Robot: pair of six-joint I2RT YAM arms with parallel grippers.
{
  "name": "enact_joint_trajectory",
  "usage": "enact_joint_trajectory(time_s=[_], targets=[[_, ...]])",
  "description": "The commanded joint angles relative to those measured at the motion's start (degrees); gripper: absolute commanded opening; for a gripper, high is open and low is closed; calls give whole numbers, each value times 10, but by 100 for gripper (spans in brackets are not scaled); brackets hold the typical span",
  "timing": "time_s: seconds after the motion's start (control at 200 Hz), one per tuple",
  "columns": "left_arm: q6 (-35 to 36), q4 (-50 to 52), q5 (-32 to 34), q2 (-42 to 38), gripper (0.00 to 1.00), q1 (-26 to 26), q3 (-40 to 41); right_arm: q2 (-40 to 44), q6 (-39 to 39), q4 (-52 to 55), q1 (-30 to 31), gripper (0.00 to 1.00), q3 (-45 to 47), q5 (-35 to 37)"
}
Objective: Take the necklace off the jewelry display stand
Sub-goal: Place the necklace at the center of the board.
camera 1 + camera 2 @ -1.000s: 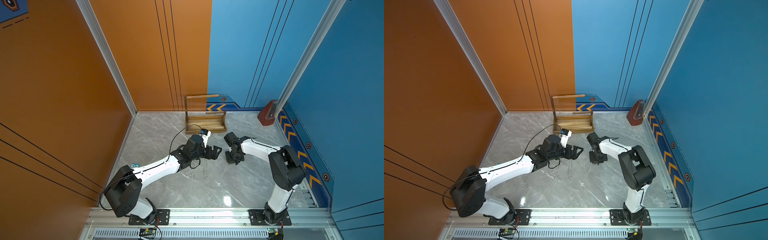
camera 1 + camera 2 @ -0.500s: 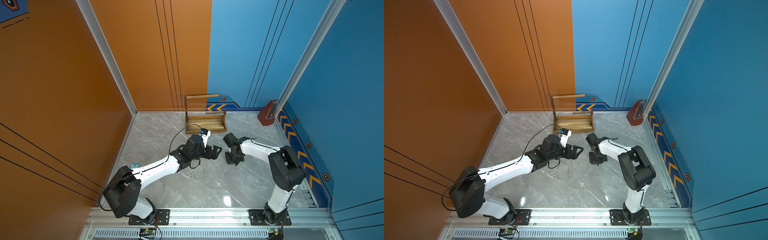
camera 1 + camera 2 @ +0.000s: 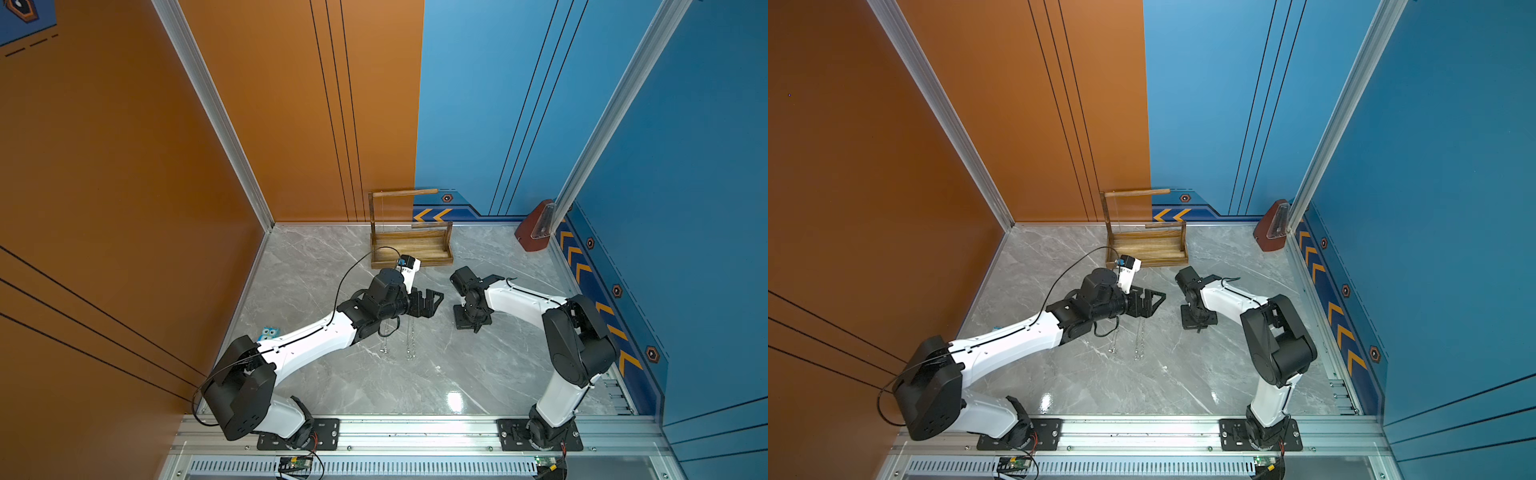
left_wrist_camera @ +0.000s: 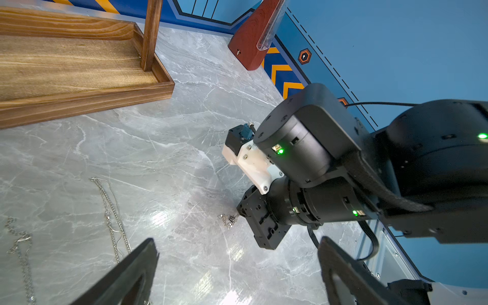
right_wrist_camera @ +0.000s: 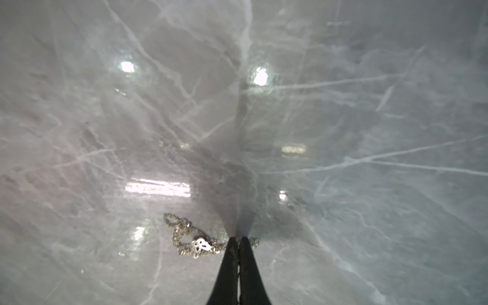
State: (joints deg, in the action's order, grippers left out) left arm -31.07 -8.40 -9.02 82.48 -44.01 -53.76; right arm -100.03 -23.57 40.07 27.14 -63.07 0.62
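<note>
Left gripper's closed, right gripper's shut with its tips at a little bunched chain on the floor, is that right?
No: the left gripper is open, jaws wide apart in the left wrist view. The right gripper is indeed shut, tips at the bunched chain on the floor.

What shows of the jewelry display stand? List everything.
The jewelry display stand is brown wood: a rectangular tray base with a raised rim, a tall post carrying a long crossbar at one end, a shorter post with a short bar at the other. It stands upright on the grey marble table by the back wall; nothing leans on it. A faint line hangs under the crossbar, perhaps a chain; too fine to tell.
</note>
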Motion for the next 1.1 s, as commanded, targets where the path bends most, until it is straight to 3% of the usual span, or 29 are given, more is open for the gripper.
enact_joint_trajectory(time_s=[0.0,0.54,1.096], targets=[[14,-2,10,-17,96,-4,2,61,-14,10,-8,0,-4,-28],[66,-2,-15,-27,97,-13,0,282,-20,-5,-50,0,-30,-178],[176,-2,-157,44,95,-39,-49,368,-31,-2,-59,0,-114,-248]])
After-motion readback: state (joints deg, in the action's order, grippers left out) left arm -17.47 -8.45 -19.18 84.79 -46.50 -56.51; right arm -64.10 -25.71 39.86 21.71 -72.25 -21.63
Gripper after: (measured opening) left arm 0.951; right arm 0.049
